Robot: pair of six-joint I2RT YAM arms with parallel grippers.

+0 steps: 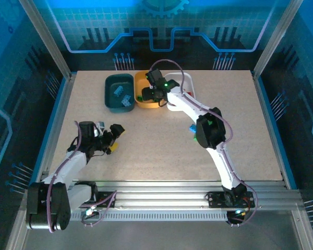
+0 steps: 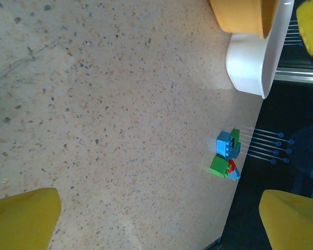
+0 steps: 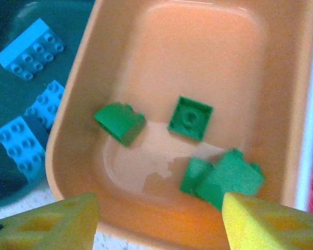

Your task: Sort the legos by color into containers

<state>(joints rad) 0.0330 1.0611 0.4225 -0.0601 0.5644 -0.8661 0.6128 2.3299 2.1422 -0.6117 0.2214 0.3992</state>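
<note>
My right gripper (image 3: 159,221) hangs over the near end of the orange tub (image 3: 73,104), jaws apart and nothing between them. Below them lie four green bricks (image 3: 190,118) on the tub floor, one (image 3: 221,177) just under my right finger. I judge the drop made, so the care now is in leaving. I should rise straight up until both fingertips clear the rim, then swing away, so that I neither nudge the tub nor drag a brick out.

Left of the orange tub, touching it, sits the teal tub (image 3: 5,94) with blue bricks (image 3: 30,49). On its right is the white tub (image 1: 187,79).

My left gripper (image 2: 156,219) hovers wide and empty over bare table, well apart from the orange tub. A loose clump (image 2: 227,156) of blue, green and red bricks waits nearer to me than the orange tub, past the white one. The pieces touch, so I should take an outer one from above.
</note>
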